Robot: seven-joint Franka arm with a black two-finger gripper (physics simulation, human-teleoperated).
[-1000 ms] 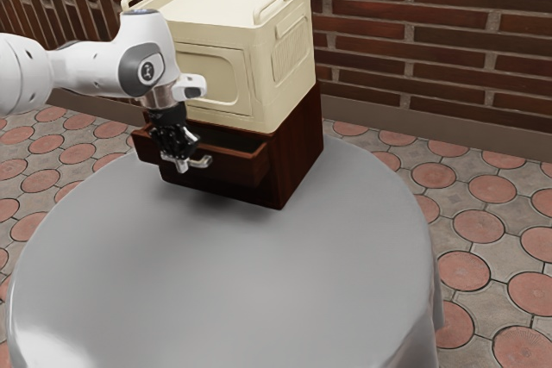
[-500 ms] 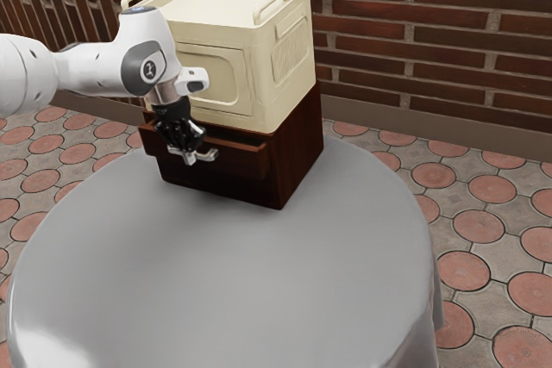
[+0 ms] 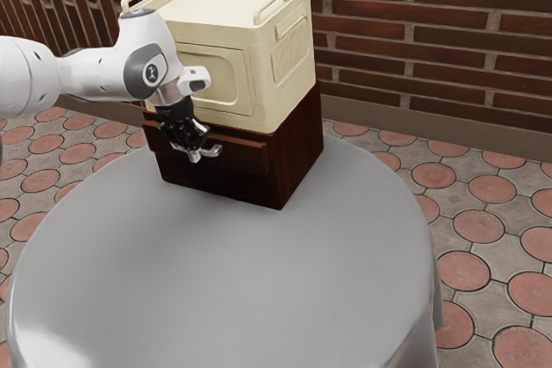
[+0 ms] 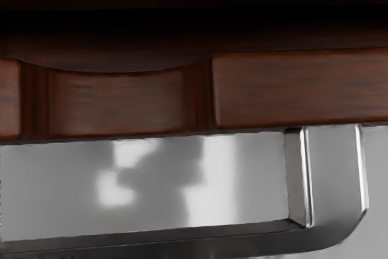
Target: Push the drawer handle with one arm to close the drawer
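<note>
In the exterior view my gripper [image 3: 194, 152] points down at the front of the dark wooden drawer [image 3: 246, 156], over the left part of its silver handle [image 3: 211, 152]. The drawer front stands slightly out from the cabinet [image 3: 298, 148]. Whether the fingers are apart or together cannot be made out, and the hand hides part of the handle. From the wrist, the metal handle [image 4: 336, 177] juts out below the drawer's notched top edge [image 4: 303, 89], and a narrow dark gap separates that edge from the cabinet above.
A cream box [image 3: 216, 75] with rail handles rests on top of the cabinet, close behind my arm. The cabinet stands at the far side of the round, grey-covered table [image 3: 233, 282]. Brick walls [image 3: 431, 49] rise behind.
The drawer has slid inward from a clearly wider opening, leaving a thin gap. My gripper has moved with it toward the cabinet, staying at the handle.
</note>
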